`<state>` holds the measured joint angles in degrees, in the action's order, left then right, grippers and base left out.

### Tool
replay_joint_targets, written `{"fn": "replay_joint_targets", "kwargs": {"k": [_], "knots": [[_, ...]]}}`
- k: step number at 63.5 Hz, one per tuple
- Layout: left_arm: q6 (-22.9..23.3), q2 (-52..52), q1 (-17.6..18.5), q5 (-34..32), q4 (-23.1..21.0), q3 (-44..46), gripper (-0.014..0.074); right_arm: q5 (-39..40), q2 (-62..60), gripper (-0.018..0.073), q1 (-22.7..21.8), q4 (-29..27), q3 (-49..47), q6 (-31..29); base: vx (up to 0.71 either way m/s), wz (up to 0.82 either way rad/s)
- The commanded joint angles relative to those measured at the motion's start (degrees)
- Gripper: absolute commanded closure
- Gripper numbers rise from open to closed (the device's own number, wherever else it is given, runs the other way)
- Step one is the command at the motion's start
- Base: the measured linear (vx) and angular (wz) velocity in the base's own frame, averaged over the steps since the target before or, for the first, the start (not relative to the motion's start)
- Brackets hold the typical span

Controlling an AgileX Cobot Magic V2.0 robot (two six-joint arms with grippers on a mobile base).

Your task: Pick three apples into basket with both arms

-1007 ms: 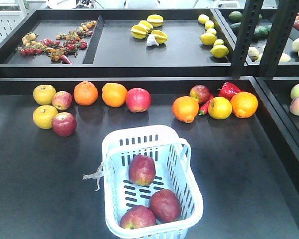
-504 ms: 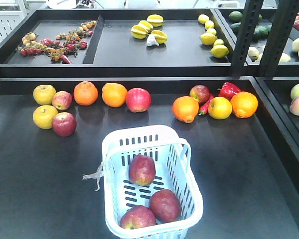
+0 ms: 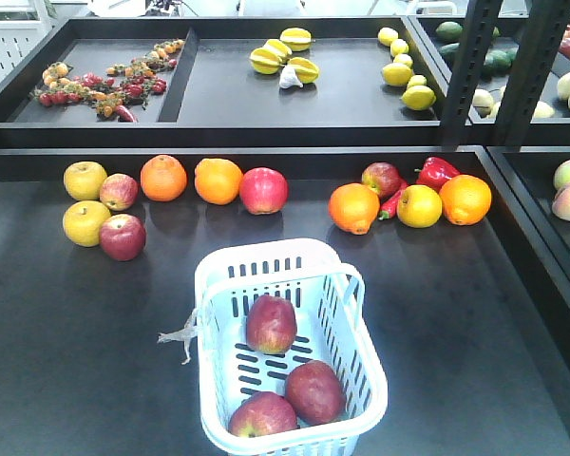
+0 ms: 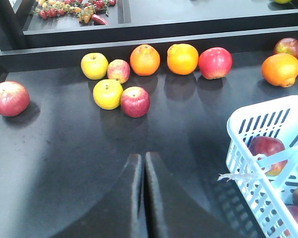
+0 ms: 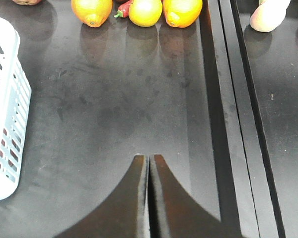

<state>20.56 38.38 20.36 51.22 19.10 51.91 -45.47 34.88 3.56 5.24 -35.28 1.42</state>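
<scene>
Three dark red apples lie inside the pale blue-white basket (image 3: pixel 214 275): one toward the back (image 3: pixel 271 324), one at the front right (image 3: pixel 314 391) and one at the front left (image 3: pixel 262 416). The basket (image 4: pixel 248 119) also shows at the right of the left wrist view, with an apple (image 4: pixel 266 147) behind its slots. My left gripper (image 4: pixel 143 157) is shut and empty over bare table, left of the basket. In the right wrist view my right gripper (image 5: pixel 149 158) is shut and empty, right of the basket (image 5: pixel 10 99). Neither arm shows in the front view.
Behind the basket runs a row of fruit: yellow apples (image 3: pixel 85 180), small red apples (image 3: pixel 123 237), oranges (image 3: pixel 218 180), a pink-red apple (image 3: pixel 263 190), more oranges (image 3: pixel 353 208) and a red pepper (image 3: pixel 435 172). A raised black divider (image 5: pixel 223 99) bounds the table's right side. Shelves with produce stand behind.
</scene>
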Motion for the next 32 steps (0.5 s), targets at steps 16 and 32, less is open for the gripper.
{"fn": "replay_joint_targets", "kwargs": {"k": [16, 32], "knots": [[-0.30, -0.11, 0.09, -7.37, -0.18, 1.37, 0.0603, 2.55, 0.06, 0.0568, -0.27, 0.57, -1.66, -0.43, 0.00, 0.00], [-0.30, -8.17, 0.09, -28.35, -0.64, -12.43, 0.0603, 2.55, 0.06, 0.0568, -0.27, 0.57, -1.66, -0.43, 0.00, 0.00]]}}
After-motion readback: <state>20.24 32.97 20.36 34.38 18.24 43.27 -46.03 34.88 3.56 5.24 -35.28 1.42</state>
